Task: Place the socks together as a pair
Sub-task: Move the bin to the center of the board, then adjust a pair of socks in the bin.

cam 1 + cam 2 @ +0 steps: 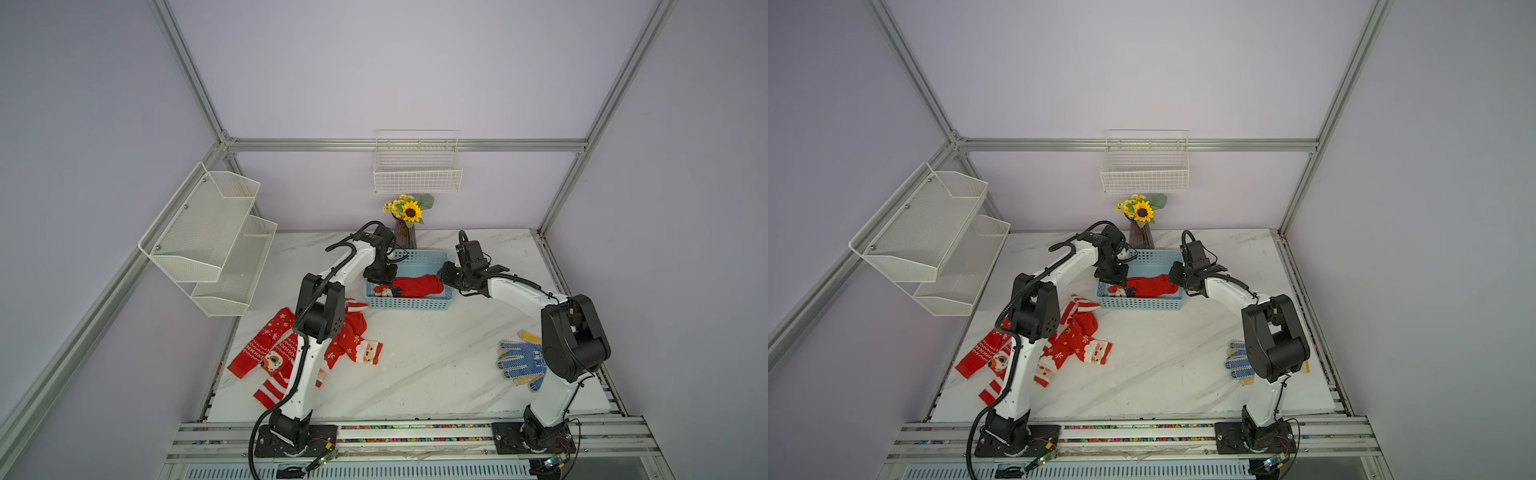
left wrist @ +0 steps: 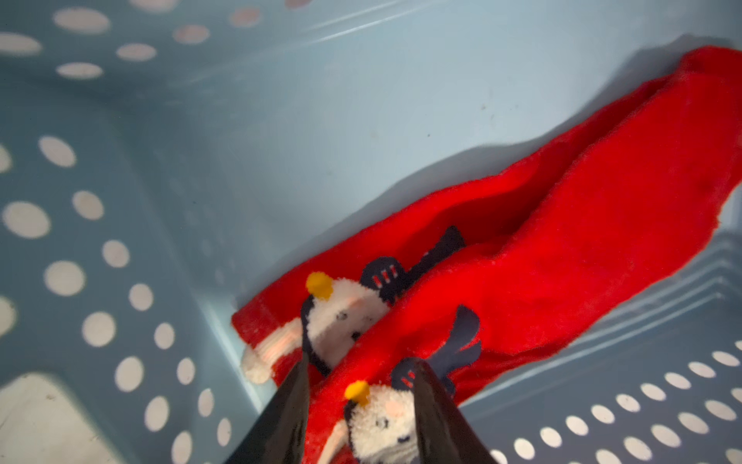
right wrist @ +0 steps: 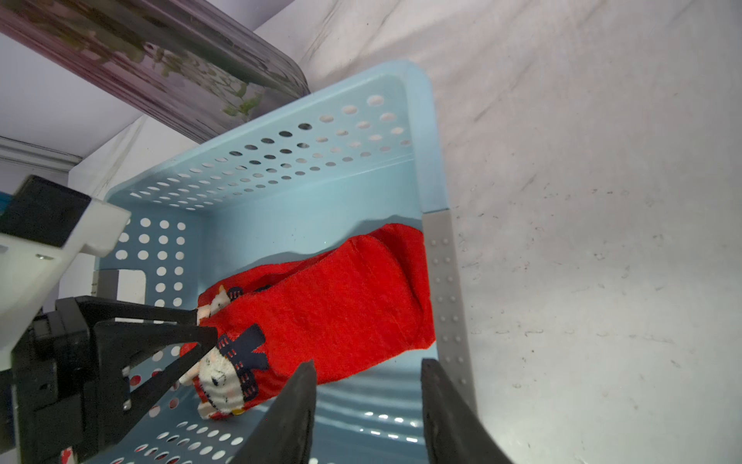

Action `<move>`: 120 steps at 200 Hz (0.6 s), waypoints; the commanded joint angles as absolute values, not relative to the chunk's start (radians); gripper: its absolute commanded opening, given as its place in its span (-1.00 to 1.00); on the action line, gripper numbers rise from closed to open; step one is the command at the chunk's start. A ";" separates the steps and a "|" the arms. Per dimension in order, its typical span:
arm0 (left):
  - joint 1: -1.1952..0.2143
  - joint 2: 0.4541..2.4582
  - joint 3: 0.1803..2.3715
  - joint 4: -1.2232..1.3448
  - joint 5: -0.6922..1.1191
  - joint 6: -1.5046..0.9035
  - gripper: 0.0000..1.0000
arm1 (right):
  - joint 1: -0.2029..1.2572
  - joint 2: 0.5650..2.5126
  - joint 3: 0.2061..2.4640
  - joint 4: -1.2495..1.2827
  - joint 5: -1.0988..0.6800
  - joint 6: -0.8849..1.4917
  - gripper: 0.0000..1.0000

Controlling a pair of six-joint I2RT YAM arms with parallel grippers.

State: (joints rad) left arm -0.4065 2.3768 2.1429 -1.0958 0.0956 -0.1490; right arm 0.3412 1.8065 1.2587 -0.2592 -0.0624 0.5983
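Left wrist view: your left gripper (image 2: 361, 369) has its two fingers spread apart, one on each side of the snowman face on the top sock (image 2: 582, 241), and it is not pinching it. Both red snowman socks (image 3: 341, 313) lie stacked inside the blue basket (image 3: 417, 140). Your right gripper (image 3: 369, 363) is open too and empty, just beside the socks' other end.

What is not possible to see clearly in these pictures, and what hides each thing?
- Loose socks on the table: the left arm covers the pile in both top views; no sure count.
- Gloves: half behind the right arm in both top views.
- Left gripper: fingers flank the snowman sock; grip unclear, the left wrist picture's edge cuts them.
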 commanded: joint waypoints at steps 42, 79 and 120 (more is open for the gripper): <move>-0.410 2.387 2.182 -1.160 0.141 -0.092 -0.18 | 0.332 1.729 1.253 -0.273 -0.077 0.583 -0.03; -0.413 2.383 2.156 -1.161 0.143 -0.098 -0.34 | 0.333 1.706 1.235 -0.263 -0.081 0.586 -0.03; -0.422 2.382 2.159 -1.160 0.141 -0.093 -0.91 | 0.333 1.685 1.216 -0.260 -0.077 0.590 -0.03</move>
